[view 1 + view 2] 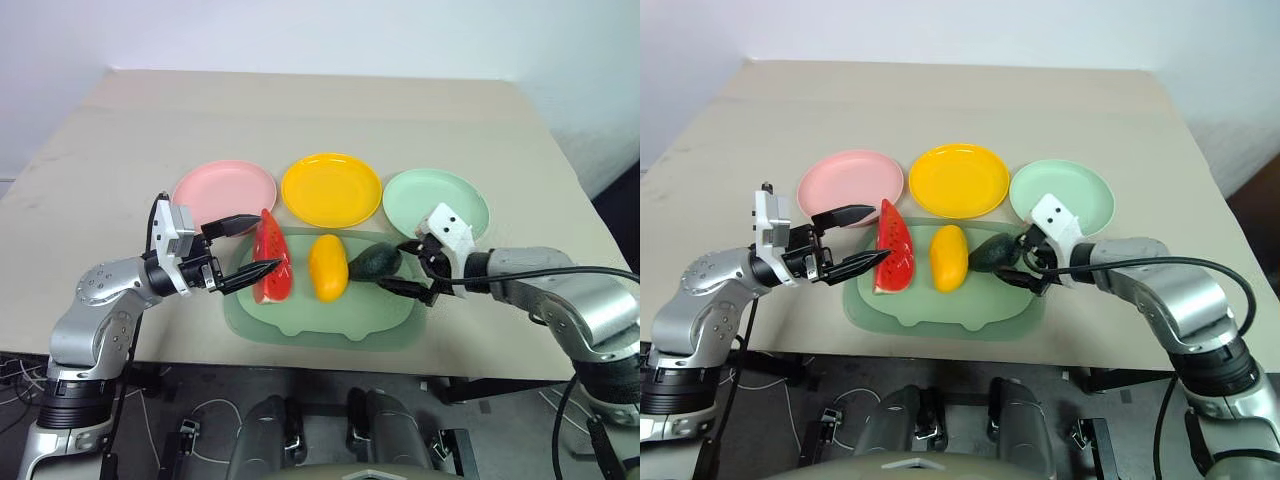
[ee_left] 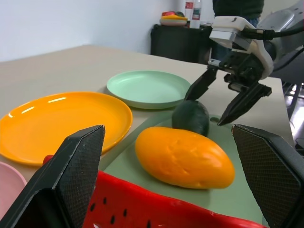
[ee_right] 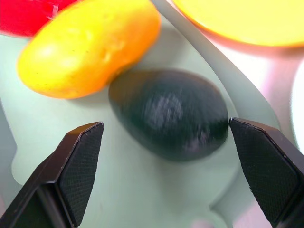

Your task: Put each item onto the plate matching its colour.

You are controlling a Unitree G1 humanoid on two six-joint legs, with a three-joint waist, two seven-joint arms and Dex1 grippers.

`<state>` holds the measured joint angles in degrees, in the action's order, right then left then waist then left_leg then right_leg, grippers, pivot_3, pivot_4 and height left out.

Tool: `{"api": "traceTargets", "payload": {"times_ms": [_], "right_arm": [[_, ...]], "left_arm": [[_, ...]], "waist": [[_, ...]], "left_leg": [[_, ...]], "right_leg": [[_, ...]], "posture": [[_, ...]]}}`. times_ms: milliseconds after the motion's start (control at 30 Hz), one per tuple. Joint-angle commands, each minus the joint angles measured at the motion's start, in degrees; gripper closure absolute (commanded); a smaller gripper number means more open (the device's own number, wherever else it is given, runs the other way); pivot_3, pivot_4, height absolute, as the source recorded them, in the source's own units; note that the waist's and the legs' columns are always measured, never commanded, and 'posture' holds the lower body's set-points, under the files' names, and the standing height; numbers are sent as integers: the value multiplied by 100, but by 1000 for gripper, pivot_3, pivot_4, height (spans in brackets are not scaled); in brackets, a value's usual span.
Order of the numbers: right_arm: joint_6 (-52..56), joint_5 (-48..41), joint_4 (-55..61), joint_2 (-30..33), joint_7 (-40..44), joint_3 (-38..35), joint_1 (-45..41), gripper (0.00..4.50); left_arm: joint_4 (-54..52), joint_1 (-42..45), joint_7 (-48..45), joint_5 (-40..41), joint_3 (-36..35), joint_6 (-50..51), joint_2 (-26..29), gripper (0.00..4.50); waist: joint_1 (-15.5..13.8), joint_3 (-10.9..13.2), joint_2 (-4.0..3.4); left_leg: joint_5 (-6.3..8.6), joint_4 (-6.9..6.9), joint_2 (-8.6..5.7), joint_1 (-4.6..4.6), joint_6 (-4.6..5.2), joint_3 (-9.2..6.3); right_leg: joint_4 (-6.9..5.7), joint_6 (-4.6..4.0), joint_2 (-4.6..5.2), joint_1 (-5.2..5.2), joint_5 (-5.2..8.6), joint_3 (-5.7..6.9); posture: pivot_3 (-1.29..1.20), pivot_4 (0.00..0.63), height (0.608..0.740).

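Two claws, both spread wide and empty. Right claw (image 1: 411,267) brackets the avocado (image 1: 376,262), lower centre-right of frame on the mat (image 1: 300,325), long axis crossing the gap. Left claw (image 1: 246,247) flanks the watermelon wedge (image 1: 271,257). Mint plate (image 1: 436,200) lies just above-right, so the right arm looks nearer.

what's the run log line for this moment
left gripper: open at watermelon | right gripper: open around avocado | mango: on mat | plates: empty
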<state>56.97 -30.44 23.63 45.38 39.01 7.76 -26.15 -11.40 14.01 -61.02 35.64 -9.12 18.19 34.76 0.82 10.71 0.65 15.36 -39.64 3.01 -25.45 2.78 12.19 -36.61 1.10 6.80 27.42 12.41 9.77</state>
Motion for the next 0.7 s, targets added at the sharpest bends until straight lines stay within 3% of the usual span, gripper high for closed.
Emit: {"api": "traceTargets", "payload": {"times_ms": [33, 467, 700], "right_arm": [[-375, 217, -185, 44, 292, 134, -141, 0], [-2223, 1155, -1098, 48, 1745, 797, -438, 0], [-2342, 1288, -1384, -196, 1934, 793, -560, 0]], "left_arm": [[-149, 30, 32, 29, -36, -55, 23, 12], [-234, -51, 83, 51, -96, -66, 45, 12], [-325, -124, 154, 85, -136, -51, 57, 12]], "waist": [[-14, 0, 0], [-2, 1, 1], [0, 1, 1]], "left_leg": [[0, 0, 0, -1, 0, 0], [-2, 0, 0, 1, -2, 0], [-3, -9, 0, 1, -3, 0]], "right_leg": [[0, 0, 0, 0, 0, 0], [-1, 0, 1, 0, -1, 1], [-10, -8, 2, 0, -13, 1]], "posture": [[0, 150, 696], [0, 150, 696], [0, 150, 696]]}}
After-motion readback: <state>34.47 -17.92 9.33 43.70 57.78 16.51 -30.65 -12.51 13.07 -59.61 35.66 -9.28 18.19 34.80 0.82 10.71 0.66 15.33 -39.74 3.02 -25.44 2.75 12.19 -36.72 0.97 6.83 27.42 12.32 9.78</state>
